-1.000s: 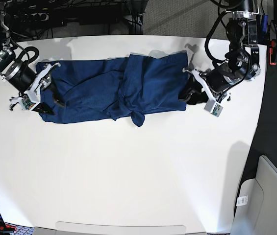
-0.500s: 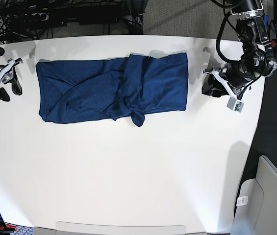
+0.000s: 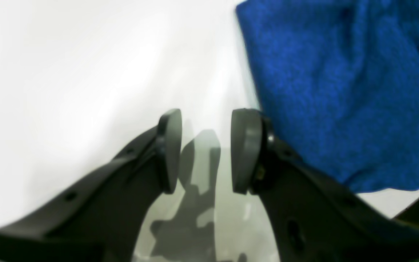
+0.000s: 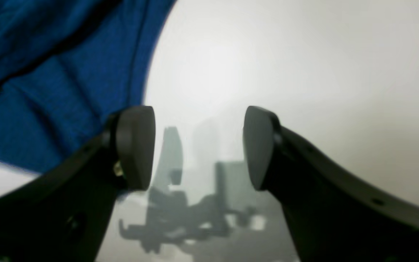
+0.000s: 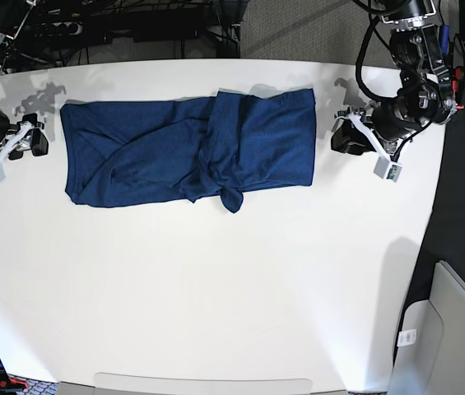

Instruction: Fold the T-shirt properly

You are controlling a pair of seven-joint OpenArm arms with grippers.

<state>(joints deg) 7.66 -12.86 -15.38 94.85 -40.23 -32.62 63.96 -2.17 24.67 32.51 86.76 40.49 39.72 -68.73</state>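
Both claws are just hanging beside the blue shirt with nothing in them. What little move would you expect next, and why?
Probably the right gripper closes in on its own end of the T-shirt to take hold of an edge. The shirt lies as a long strip on the table, with one more fold seemingly to go. The left gripper and right gripper are open, empty and close beside the cloth.

Base view overhead on table (image 5: 216,288), wrist views low, close, sharing T-shirt (image 5: 187,152) edges

Your right pincer (image 5: 36,141) now sits closer to the T-shirt (image 5: 183,152) than half a second ago, and your left pincer (image 5: 343,138) edges nearer too, both empty.
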